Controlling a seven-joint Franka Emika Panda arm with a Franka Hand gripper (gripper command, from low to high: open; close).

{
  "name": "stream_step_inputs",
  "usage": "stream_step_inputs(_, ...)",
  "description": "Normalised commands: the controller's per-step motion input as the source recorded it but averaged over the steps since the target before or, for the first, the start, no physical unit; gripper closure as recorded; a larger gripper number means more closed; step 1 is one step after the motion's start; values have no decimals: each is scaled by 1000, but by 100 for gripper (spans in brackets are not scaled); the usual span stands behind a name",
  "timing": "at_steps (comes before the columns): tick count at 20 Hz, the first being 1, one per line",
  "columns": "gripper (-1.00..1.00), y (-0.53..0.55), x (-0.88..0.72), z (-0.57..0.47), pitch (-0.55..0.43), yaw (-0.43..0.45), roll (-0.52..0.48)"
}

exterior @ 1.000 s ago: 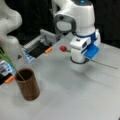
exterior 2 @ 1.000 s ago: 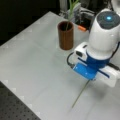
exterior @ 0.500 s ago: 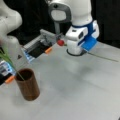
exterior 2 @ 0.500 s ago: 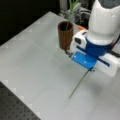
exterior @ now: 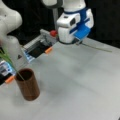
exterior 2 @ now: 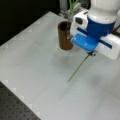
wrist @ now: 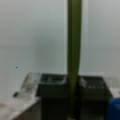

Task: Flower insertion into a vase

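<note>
the vase [exterior: 27, 84] is a dark brown, wood-grained cylinder with straight sides and no handle. it stands upright on the pale table [exterior: 75, 87], open mouth up, long axis vertical. in a front view it sits at the near left; in a front view [exterior 2: 65, 35] it sits far off, just left of the arm. a green stalk [exterior: 11, 63] already leans out of its mouth, up and to the left.

the gripper [exterior: 79, 42] hangs above the table, well apart from the vase, its pincer clamped on a thin green flower stem [exterior 2: 78, 68]. in a front view the stem runs from the fingers down and leftward, its tip well above the table; in a front view [exterior: 96, 47] it trails rightward, nearly level. in the wrist view the stem [wrist: 74, 50] rises straight up between the dark fingers [wrist: 53, 90].
</note>
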Motion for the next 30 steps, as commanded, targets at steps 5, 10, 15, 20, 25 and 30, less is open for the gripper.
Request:
stream_step_inputs(5, 100, -343, -244, 186, 100, -3, 199)
stream_step_inputs(10, 100, -405, -320, 250, 85, 22, 164)
stream_step_inputs(15, 100, -339, -265, 112, 62, 44, 130)
stream_step_inputs(20, 100, -314, -244, -15, 33, 72, 86)
stream_step_inputs(25, 100, -535, -416, -49, 13, 65, 17)
stream_step_inputs(30, 100, -695, -556, -128, -71, 76, -54)
